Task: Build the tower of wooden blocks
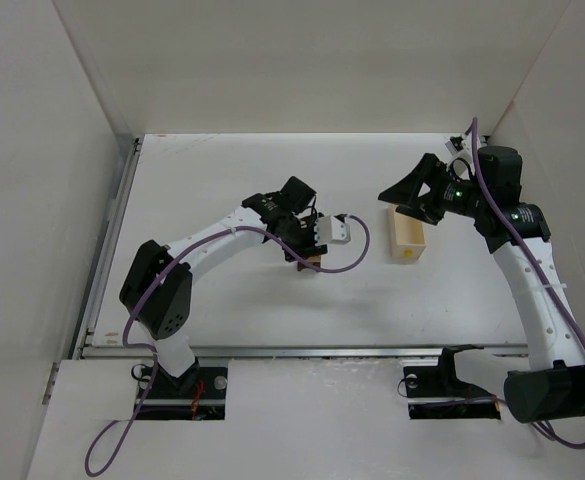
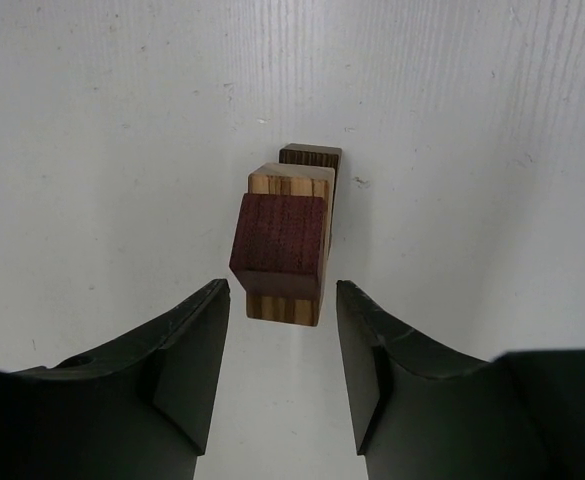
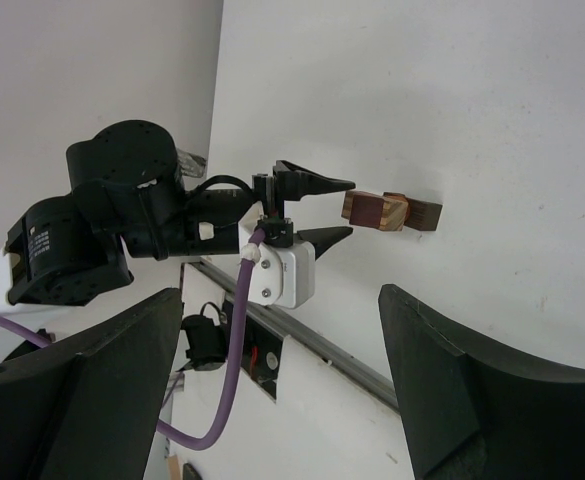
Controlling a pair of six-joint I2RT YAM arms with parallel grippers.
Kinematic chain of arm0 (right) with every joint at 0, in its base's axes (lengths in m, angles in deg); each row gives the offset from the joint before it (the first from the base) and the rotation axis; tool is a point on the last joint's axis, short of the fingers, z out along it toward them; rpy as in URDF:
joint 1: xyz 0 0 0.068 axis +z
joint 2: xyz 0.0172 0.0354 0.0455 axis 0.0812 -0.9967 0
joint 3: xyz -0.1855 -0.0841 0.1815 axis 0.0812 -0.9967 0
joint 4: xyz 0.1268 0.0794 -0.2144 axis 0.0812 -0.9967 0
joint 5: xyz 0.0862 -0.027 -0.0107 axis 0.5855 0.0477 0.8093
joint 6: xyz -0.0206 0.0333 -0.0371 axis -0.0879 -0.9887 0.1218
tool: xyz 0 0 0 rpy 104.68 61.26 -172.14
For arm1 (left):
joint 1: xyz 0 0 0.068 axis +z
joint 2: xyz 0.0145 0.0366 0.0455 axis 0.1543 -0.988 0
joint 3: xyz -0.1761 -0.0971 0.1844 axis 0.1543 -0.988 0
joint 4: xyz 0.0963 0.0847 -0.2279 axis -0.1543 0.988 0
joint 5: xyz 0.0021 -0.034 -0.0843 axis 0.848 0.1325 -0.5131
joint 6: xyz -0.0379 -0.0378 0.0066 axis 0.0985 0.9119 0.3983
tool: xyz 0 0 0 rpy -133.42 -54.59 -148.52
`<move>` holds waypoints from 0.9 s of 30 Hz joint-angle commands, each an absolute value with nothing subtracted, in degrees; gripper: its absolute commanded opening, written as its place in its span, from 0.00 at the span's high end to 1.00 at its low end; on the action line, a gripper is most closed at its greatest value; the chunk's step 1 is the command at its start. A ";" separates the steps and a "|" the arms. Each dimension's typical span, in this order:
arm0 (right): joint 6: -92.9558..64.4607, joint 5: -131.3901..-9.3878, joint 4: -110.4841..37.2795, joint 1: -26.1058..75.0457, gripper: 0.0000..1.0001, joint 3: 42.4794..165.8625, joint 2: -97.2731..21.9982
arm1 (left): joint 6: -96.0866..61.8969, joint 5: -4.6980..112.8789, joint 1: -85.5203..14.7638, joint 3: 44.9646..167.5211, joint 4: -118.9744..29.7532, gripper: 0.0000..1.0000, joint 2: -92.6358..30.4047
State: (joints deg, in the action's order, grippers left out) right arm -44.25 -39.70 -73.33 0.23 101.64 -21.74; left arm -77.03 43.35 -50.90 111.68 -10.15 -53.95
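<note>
The wood block tower (image 2: 280,235) stands on the white table: a reddish-brown block on top, a striped tan block (image 2: 290,183) under it, and a dark brown block (image 2: 310,157) at the bottom. It also shows in the top view (image 1: 310,265) and in the right wrist view (image 3: 392,212). My left gripper (image 2: 282,330) hangs just above the tower, open and empty, with its fingers on either side of the top block and not touching it; it also shows in the top view (image 1: 302,257). My right gripper (image 1: 404,200) is open and empty, raised over the far end of the cream box.
A pale cream open-topped box (image 1: 408,240) lies right of the tower. White walls enclose the table on the left, back and right. A metal rail (image 1: 302,350) runs along the near edge. The left arm's purple cable (image 1: 357,245) loops beside the tower.
</note>
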 commanded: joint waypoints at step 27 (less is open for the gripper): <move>-40.83 -67.39 -77.05 11.95 0.16 98.14 -29.32 | -49.79 64.27 -45.00 93.76 -23.43 0.52 -33.76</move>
State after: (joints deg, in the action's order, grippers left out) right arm -41.08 -61.34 -77.66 9.23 97.59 -28.06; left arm -59.00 57.07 -45.52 95.57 -17.91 -37.49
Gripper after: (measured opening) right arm 0.839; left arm 0.480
